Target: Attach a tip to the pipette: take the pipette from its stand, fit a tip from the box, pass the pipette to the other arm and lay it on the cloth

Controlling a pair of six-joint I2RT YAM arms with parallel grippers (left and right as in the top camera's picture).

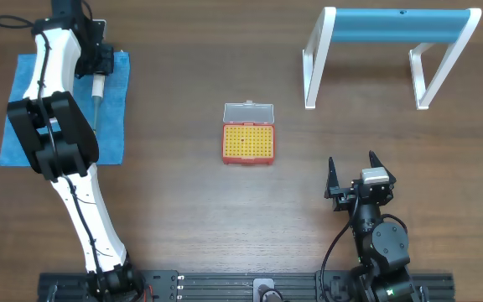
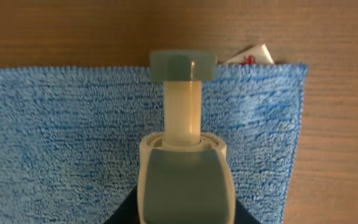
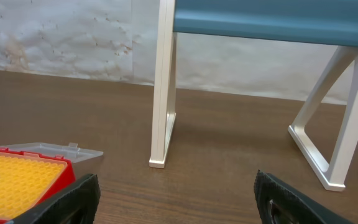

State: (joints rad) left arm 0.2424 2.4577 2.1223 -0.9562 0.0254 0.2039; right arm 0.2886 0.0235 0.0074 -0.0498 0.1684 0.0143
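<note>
Top view | left arm stretched out, tool (image 1: 99, 69) clamping pipette (image 1: 97, 96) over cloth (image 1: 114, 130) | right arm folded, tool (image 1: 350, 170) fingers spread

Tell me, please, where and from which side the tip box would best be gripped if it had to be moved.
Probably the orange base of the tip box, from straight above, with the jaws on its left and right walls. Its open lid lies back along the far edge, blocking that side.

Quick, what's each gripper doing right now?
Left gripper: closed on the white and grey plastic pipette.
Right gripper: open, holding nothing.
</note>
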